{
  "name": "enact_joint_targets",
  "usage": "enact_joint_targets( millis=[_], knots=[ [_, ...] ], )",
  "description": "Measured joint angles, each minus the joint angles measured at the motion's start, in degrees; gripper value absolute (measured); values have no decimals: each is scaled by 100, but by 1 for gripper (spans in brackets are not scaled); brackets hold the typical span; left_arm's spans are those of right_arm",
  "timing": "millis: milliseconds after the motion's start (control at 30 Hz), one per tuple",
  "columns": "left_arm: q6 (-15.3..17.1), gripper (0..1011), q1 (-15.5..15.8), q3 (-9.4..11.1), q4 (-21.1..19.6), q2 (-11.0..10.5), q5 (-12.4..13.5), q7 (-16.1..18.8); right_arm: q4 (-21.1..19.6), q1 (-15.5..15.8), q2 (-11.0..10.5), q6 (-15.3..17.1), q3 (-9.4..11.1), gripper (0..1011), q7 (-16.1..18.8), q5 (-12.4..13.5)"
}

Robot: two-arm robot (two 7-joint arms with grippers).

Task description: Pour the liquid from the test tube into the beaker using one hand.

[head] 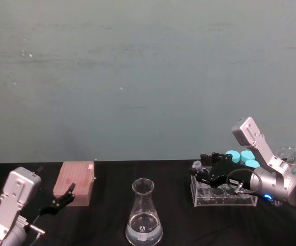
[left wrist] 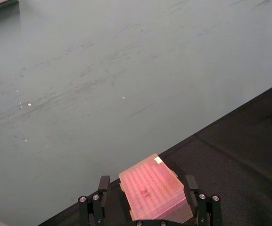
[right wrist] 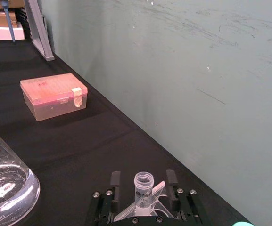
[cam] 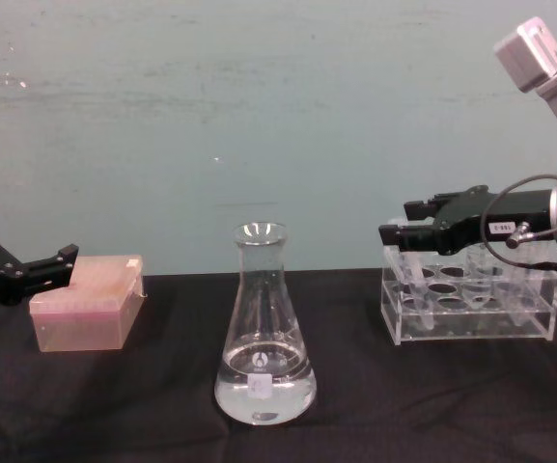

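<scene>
My right hand point(right wrist: 143, 188) was at the left end of the clear acrylic rack point(cam: 471, 309), fingers point(right wrist: 115, 180) parted on either side of the small slim clear plastic test tube point(right wrist: 143, 184), which stood upright in the rack's end slot. I couldn't tell from the wrist view whether the pads touched it yet; they looked just beside it, not clamped. Liquid inside the tube was too small to make out. The larger tubes with teal screw caps point(head: 241, 155) sat at the back of the same rack, near my arm.

The tall clear glass conical flask point(cam: 264, 328) serving as the beaker stood on the black desk point(head: 106, 215) well to the left of the rack, some clear liquid already in its base. My left hand point(cam: 22, 270) was idle, fingers apart, just beside the pink translucent lidded box point(head: 76, 182).

Step in hand, as I judged it: grasping the tube. To do it well I needed to close below the flared rim, squarely, lift straight up so it cleared the slot without tipping, and keep it upright on the way over to the flask's narrow neck.
</scene>
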State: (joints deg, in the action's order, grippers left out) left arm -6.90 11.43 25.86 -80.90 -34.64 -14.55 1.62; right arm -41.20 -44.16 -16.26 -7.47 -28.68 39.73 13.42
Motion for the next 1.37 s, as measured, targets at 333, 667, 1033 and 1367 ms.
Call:
enact_joint_targets(
  millis=[333, 667, 1033, 1367],
  knots=[
    [-1, 1000, 0, 0, 0, 0, 0, 0, -1, 0, 0, 5, 0, 870, 0, 1],
    [0, 1000, 0, 0, 0, 0, 0, 0, -1, 0, 0, 5, 0, 1000, 0, 2],
    [0, 1000, 0, 0, 0, 0, 0, 0, 0, 0, 0, 5, 1, 1000, 0, 1],
    [0, 1000, 0, 0, 0, 0, 0, 0, 0, 0, 0, 5, 1, 1000, 0, 2]
  ],
)
